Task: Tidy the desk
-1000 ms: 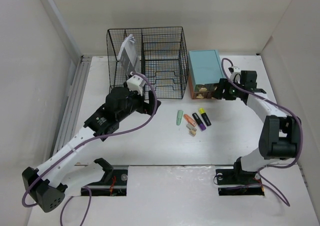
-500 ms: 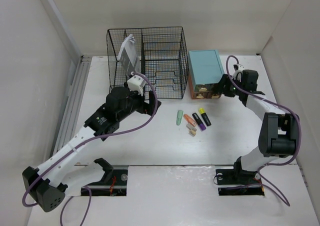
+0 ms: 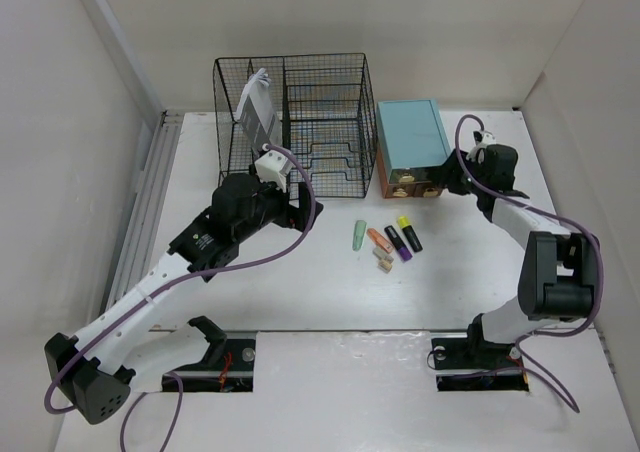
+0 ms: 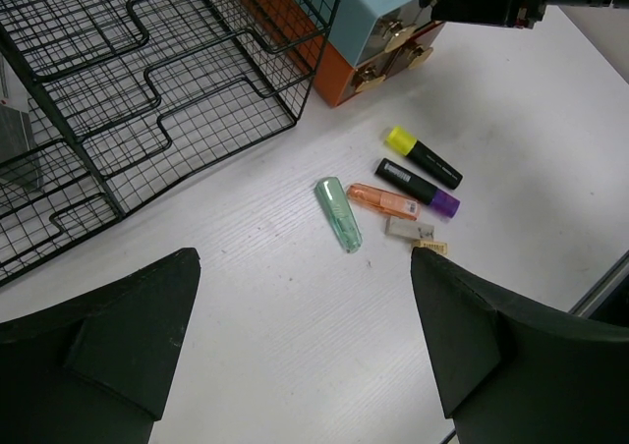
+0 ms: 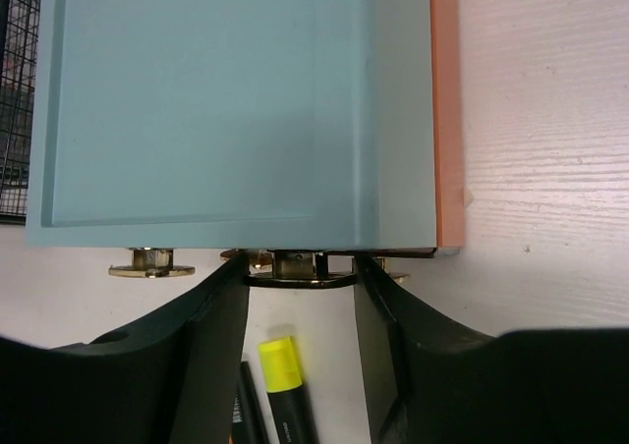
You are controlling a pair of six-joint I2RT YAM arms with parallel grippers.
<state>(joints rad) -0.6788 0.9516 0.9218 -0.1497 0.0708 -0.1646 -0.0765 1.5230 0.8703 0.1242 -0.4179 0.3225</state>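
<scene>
The white desk (image 3: 300,292) fills the space under both arms and carries everything else.

The right tool (image 5: 300,279) is up against the front of the teal drawer box (image 5: 216,100), which has an orange base. Its two fingers (image 5: 221,336) bracket a brass pull (image 5: 298,266) and sit close to both ends of it. Whether they actually pinch it I cannot tell. A second brass pull (image 5: 142,260) sits just outside the tool's left finger. The wrist view looks down on the box's lid, so what the drawers hold is hidden. The yellow-capped highlighter (image 5: 280,380) lies on the desk just behind the fingertips, between the fingers.

The left tool (image 4: 305,346) hangs over bare desk with its fingers spread wide and nothing between them. Ahead of it, toward its right finger, four markers lie close together: a green highlighter (image 4: 339,214), an orange highlighter (image 4: 382,200), a purple-capped highlighter (image 4: 417,188) and the yellow-capped one. Two small beige pieces (image 4: 410,230) lie just beside them.

Ahead and to the left of this tool stands the black wire-mesh organizer (image 3: 295,112). A flat pale packet (image 3: 258,112) leans in its left compartment. The stepped wire shelves in the right compartments look bare.
</scene>
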